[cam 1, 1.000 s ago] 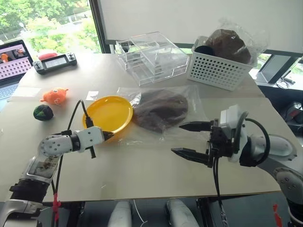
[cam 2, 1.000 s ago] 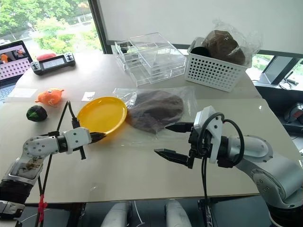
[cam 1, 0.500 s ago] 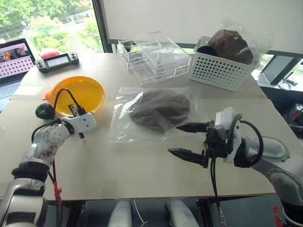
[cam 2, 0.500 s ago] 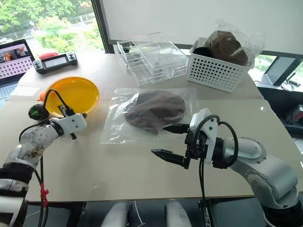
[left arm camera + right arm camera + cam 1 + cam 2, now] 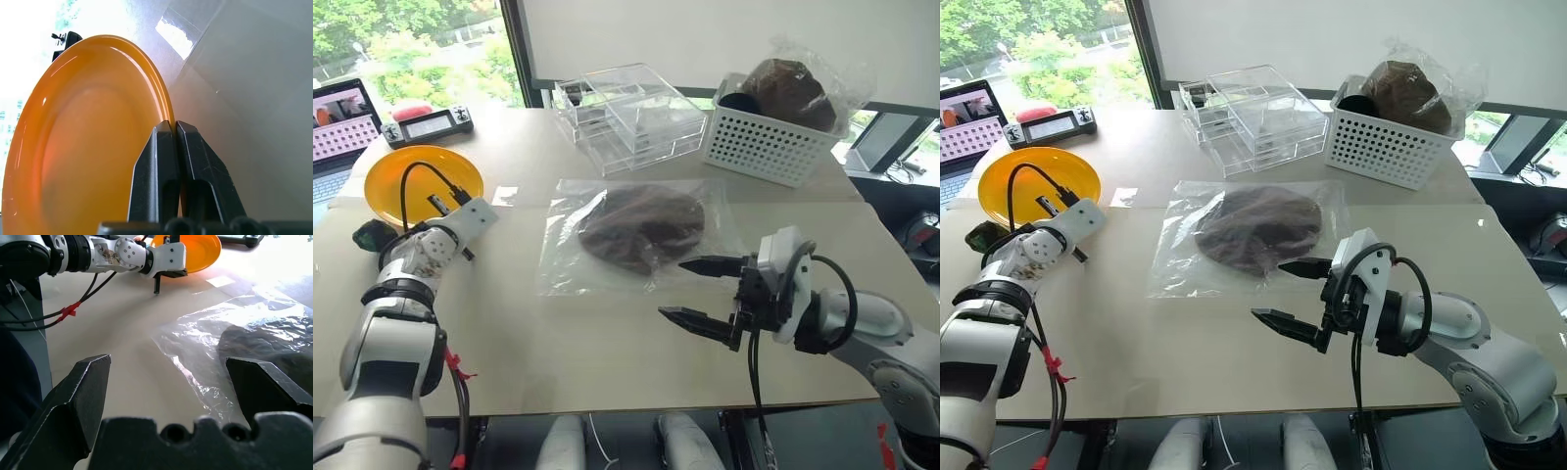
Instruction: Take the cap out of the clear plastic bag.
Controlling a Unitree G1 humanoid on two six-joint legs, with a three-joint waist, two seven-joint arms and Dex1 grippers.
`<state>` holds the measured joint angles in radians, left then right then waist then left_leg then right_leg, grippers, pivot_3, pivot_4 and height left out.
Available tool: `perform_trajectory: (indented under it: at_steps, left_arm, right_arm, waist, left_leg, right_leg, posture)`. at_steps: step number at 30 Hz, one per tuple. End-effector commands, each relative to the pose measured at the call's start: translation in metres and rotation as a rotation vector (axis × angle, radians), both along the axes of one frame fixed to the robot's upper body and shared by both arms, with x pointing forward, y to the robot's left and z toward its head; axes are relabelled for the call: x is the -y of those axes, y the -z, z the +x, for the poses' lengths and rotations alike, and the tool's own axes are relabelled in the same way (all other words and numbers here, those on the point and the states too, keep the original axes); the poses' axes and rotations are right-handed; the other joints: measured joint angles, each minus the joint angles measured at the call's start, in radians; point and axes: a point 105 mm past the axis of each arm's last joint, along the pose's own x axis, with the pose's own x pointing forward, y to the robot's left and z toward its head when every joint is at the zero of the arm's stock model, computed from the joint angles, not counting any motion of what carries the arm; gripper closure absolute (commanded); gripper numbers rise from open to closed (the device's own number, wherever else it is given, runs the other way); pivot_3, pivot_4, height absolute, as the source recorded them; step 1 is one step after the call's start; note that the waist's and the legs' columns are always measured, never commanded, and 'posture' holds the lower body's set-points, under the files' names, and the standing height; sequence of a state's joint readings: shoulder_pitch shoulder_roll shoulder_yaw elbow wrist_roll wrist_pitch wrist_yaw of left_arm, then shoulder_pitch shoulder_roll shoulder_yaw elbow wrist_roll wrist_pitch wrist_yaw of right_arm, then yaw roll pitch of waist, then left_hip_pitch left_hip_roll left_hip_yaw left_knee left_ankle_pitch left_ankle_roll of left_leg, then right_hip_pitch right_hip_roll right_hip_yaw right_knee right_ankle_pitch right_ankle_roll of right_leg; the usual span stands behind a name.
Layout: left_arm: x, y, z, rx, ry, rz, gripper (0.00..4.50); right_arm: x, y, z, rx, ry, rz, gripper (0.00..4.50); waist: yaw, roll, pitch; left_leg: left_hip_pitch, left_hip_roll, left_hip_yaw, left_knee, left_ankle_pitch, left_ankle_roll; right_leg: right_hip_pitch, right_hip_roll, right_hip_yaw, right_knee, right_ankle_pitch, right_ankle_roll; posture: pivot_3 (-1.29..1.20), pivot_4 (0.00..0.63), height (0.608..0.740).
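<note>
Cap (image 5: 641,225) lies inside bag (image 5: 570,266), mid surface. Left gripper (image 5: 174,128) jaws pinch plate (image 5: 416,181) rim, far left. Right gripper (image 5: 697,290) jaws spread beside bag. Extraction not begun; next: grip bag, reach cap.

Left gripper (image 5: 175,128) reaches out far left (jaws pressed together), right gripper (image 5: 698,291) hovers with jaws spread wide

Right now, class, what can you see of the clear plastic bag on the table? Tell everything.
The clear plastic bag is a thin, glossy, wrinkled rectangular sheet lying flat on the pale table. The brown cap sits inside it as a low round dome, toward the far side. No gripper touches it; the right gripper hovers open just beside its near right corner.
</note>
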<state>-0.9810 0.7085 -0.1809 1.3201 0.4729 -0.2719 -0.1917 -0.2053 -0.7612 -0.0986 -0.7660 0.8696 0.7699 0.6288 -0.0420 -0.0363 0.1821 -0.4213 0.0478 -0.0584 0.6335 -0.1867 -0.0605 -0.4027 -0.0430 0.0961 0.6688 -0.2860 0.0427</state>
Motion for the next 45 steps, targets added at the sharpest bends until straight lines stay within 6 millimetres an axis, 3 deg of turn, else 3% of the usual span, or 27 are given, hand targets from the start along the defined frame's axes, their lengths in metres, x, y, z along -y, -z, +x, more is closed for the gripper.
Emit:
perform_trajectory:
  at_steps: [1,3,7,9,12,15,23,25,27,29,33,39,45]
  left_arm:
    - [-0.001,-0.016,0.005,0.047,-0.015,0.017,2.53]
    - [0.001,-0.020,0.006,0.061,-0.009,0.026,1.96]
    - [0.004,-0.028,0.008,0.093,0.012,0.037,0.39]
    - [0.012,-0.038,0.011,0.141,0.058,0.036,0.04]
    - [0.037,-0.052,0.014,0.199,0.195,0.008,0.04]
    - [0.062,-0.054,0.012,0.167,0.360,-0.062,0.04]
    - [0.122,-0.078,-0.027,0.025,0.779,-0.567,0.04]
    - [0.153,-0.083,-0.060,-0.123,0.950,-0.774,0.04]
    - [0.182,-0.080,-0.096,-0.293,1.105,-0.875,0.04]
    - [0.196,-0.064,-0.111,-0.380,1.121,-0.837,0.04]
    - [0.219,-0.044,-0.122,-0.396,1.128,-0.794,0.04]
    - [0.240,-0.020,-0.107,-0.254,1.064,-0.573,0.04]
    - [0.267,-0.001,-0.114,-0.244,1.110,-0.485,0.04]
  right_arm:
    - [0.000,-0.010,-0.006,0.050,-0.002,0.014,0.00]
    - [0.000,-0.009,-0.006,0.049,0.000,0.013,0.00]
    - [-0.001,-0.009,-0.006,0.047,-0.001,0.013,0.00]
    - [-0.001,-0.008,-0.005,0.045,-0.004,0.011,0.00]
    - [-0.001,-0.008,-0.005,0.044,-0.009,0.008,0.00]
    - [-0.001,-0.008,-0.005,0.045,-0.013,0.004,0.00]
    - [0.002,-0.009,-0.005,0.044,-0.016,-0.002,0.00]
    - [0.006,-0.010,-0.001,0.051,0.011,-0.009,0.00]
    - [0.013,-0.010,0.006,0.058,0.056,-0.009,0.00]
    - [0.020,-0.008,0.011,0.069,0.104,-0.030,0.00]
    - [0.058,-0.005,0.031,0.127,0.313,-0.049,0.00]
    - [0.095,0.011,0.026,0.104,0.444,-0.111,0.00]
    - [0.108,0.023,0.021,0.086,0.523,-0.147,0.00]
  waist:
    - [0.001,0.000,0.000]
    - [0.003,0.000,0.000]
    - [0.003,0.000,0.000]
    - [0.003,0.000,0.000]
    - [0.005,-0.001,0.000]
    - [0.008,-0.001,0.000]
    - [-0.002,-0.001,0.000]
    - [-0.006,-0.001,0.000]
    - [-0.009,0.000,0.000]
    - [-0.007,0.000,0.000]
    - [0.005,0.000,0.000]
    - [0.009,0.000,-0.001]
    - [0.002,0.000,-0.001]
  left_leg:
    - [0.000,0.000,0.000,0.000,0.000,0.000]
    - [0.000,0.000,0.000,0.000,0.000,0.000]
    - [0.000,0.000,0.000,0.001,0.000,0.000]
    - [0.000,0.000,0.000,0.001,0.000,0.000]
    - [0.000,0.000,0.000,0.001,0.000,0.000]
    - [-0.001,0.000,0.000,0.001,0.000,0.000]
    - [0.000,0.000,0.000,0.001,0.000,0.000]
    - [0.000,0.000,0.000,0.002,0.000,0.000]
    - [0.000,0.001,0.000,0.002,0.000,0.000]
    - [0.000,0.001,0.000,0.003,0.000,0.000]
    - [0.006,0.000,0.000,0.004,0.000,0.000]
    - [0.013,0.000,0.000,0.005,0.000,0.000]
    - [0.013,0.000,0.000,0.005,0.000,0.001]
  right_leg:
    - [0.000,0.000,0.000,0.000,0.000,0.000]
    - [0.000,0.000,0.000,0.001,0.000,0.000]
    - [0.000,0.000,0.000,0.001,0.000,0.000]
    - [0.000,0.000,0.000,0.002,0.000,0.000]
    - [0.000,0.000,0.000,0.002,0.000,0.000]
    - [0.000,0.000,0.000,0.002,0.000,0.000]
    - [-0.001,0.000,0.000,0.004,0.001,-0.001]
    - [-0.001,0.000,0.000,0.005,0.001,-0.001]
    - [-0.001,0.000,0.001,0.006,0.000,-0.001]
    - [0.000,0.000,0.001,0.006,0.000,-0.001]
    - [0.005,0.000,0.001,0.007,-0.001,0.001]
    - [0.013,0.000,0.001,0.002,-0.004,0.006]
    - [0.014,0.000,0.002,0.002,-0.003,0.004]
  posture:
    - [0.00,0.150,0.735]
    - [0.00,0.150,0.735]
    - [0.00,0.150,0.735]
    - [0.00,0.150,0.735]
    - [0.00,0.150,0.735]
    - [0.00,0.150,0.735]
    - [0.00,0.150,0.735]
    - [0.00,0.150,0.735]
    - [0.00,0.150,0.735]
    - [0.00,0.150,0.735]
    - [0.00,0.150,0.735]
    - [0.00,0.150,0.735]
    - [0.00,0.150,0.735]
